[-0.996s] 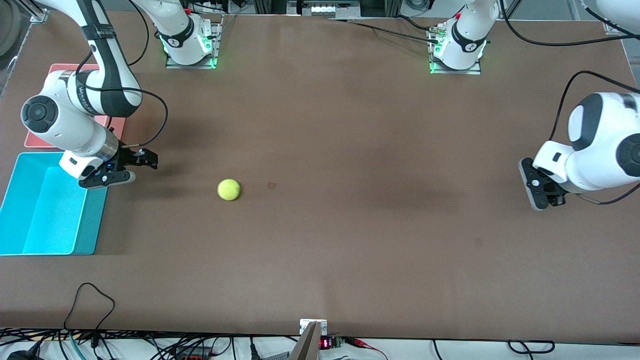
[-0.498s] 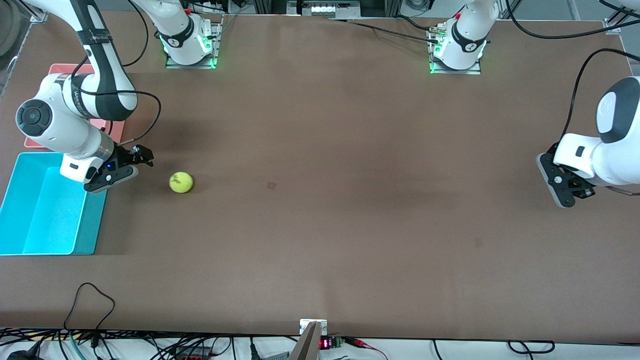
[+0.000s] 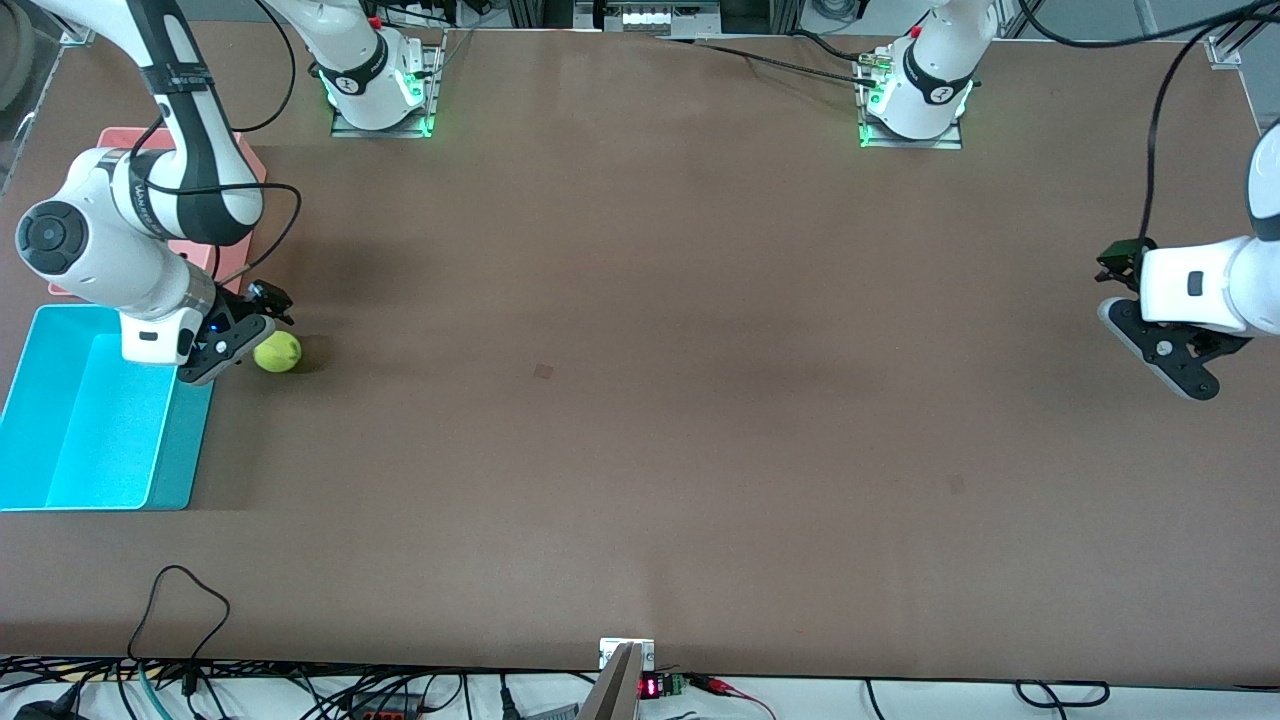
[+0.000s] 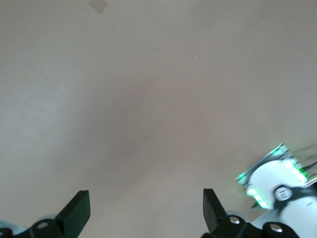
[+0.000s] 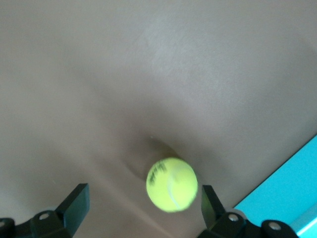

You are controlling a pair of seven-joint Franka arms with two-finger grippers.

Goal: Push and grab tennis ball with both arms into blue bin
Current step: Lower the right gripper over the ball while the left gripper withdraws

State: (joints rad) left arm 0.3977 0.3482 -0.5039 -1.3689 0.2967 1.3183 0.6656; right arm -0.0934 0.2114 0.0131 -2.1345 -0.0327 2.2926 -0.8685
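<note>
Front view: the tennis ball (image 3: 277,352) lies on the brown table (image 3: 640,400), just beside the blue bin (image 3: 60,480) and well below the right gripper (image 3: 243,332). That gripper is well above the table at the bin's corner with its fingers spread wide and nothing clamped. The right wrist view shows the ball between the two fingertips, nearer one of them, with the bin's cyan wall at the edge.

As a judgement, the push part looks done, since the ball is within the right arm's reach at the bin. The grab, the lift over the wall and the drop are left, and the bin holds nothing.

The left gripper (image 3: 1150,320) hangs over the table at the left arm's end, well apart from the ball, fingers wide and holding nothing; it has risen and is still moving.

A pink tub (image 3: 240,165) sits farther from the camera than the blue bin, partly hidden by the right arm. The blue bin's wall stands between ball and goal, so rolling alone cannot finish it.
</note>
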